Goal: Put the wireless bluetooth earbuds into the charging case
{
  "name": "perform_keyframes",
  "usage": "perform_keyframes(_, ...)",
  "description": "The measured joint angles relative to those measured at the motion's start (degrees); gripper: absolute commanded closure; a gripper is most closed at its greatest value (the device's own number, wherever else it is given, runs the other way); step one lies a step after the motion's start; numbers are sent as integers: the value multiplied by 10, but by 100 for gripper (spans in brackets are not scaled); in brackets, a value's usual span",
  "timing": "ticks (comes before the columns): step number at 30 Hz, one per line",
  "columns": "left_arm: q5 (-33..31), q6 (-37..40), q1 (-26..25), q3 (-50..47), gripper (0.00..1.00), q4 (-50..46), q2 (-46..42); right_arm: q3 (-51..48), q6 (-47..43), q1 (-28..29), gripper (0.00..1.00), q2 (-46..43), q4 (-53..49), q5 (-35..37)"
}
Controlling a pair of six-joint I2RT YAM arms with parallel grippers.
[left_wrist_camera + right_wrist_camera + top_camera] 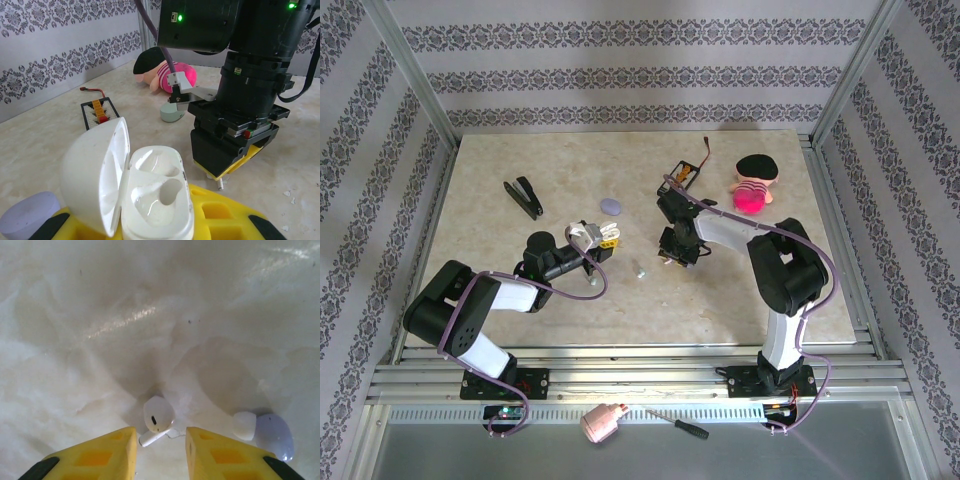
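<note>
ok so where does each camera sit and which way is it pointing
top external: above and behind, looking down on the table; left arm and right arm show.
left wrist: low, looking across at the right gripper; the left fingers hold the open charging case.
right wrist: straight down at the table; the right fingers straddle an earbud.
shared: top external and left wrist both catch the plush doll.

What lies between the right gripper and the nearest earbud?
Nothing, just bare table in the right wrist view. The earbud lies ahead of the right gripper, stem between its open fingers.
</note>
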Motion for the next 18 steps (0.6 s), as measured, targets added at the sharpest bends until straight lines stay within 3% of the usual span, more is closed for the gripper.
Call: perform_keyframes(18, 0, 0, 0, 0, 100, 0, 0, 4, 4, -9, 76, 17, 18, -13)
